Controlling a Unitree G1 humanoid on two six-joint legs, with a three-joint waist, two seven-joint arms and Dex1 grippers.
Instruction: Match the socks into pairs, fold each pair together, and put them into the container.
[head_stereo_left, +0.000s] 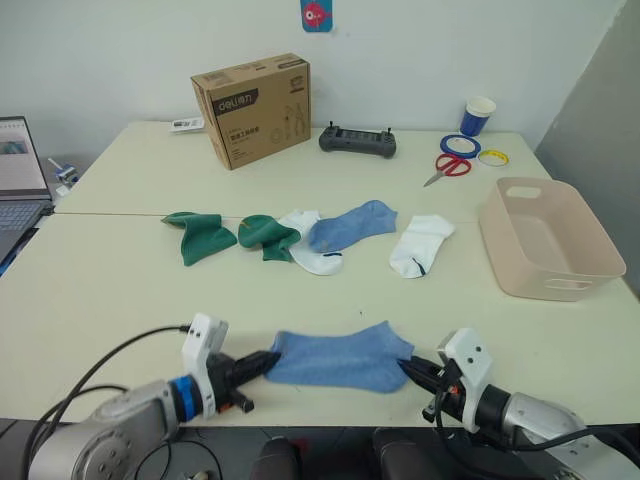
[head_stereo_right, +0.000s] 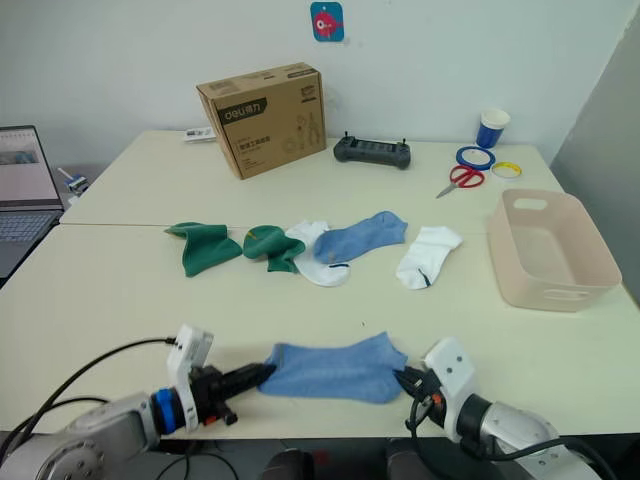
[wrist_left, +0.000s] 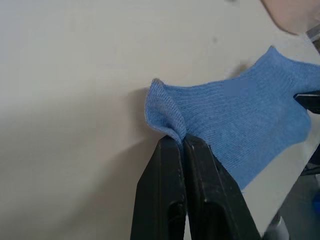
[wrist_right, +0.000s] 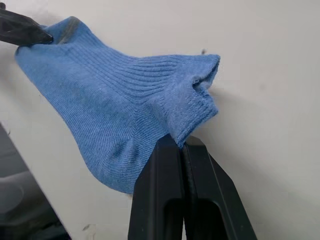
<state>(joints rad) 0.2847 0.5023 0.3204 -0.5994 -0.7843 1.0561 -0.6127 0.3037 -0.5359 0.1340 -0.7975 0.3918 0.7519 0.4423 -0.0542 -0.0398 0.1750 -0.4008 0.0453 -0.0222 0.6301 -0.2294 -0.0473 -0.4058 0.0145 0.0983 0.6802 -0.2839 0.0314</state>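
- Pale cream worktop (head_stereo_left: 120, 290) stretches ahead of us to a white wall; a seam runs across it just behind the row of socks.
- Nearest us lies a light blue sock (head_stereo_left: 338, 358), flat on the worktop near its front edge, and we have it by both ends.
- Our left gripper (head_stereo_left: 268, 364) is pinched tight on the sock's left end; in the left wrist view its fingers (wrist_left: 167, 192) press together with a fold of blue knit caught between the tips.
- Our right gripper (head_stereo_left: 408, 370) is clamped on the sock's right end; in the right wrist view the ribbed cuff bunches just above the closed fingers (wrist_right: 200, 197).
- Further back a row of loose socks lies across the middle: two dark green socks (head_stereo_left: 203, 236) (head_stereo_left: 267, 235) on the left, a white sock (head_stereo_left: 310, 248) beside them, a second light blue sock (head_stereo_left: 352, 226) lying partly over that white one, and another white sock (head_stereo_left: 420, 245) with a small dark mark, a little apart to the right.
- At the right edge sits the pinkish-beige container (head_stereo_left: 590, 262), with no socks in it.
- Along the back we see a brown cardboard box (head_stereo_left: 252, 108), a black controller (head_stereo_left: 357, 141), red scissors (head_stereo_left: 448, 167), tape rolls (head_stereo_left: 460, 146) and a blue cup (head_stereo_left: 478, 116); a laptop (head_stereo_left: 20, 170) stands at far left.
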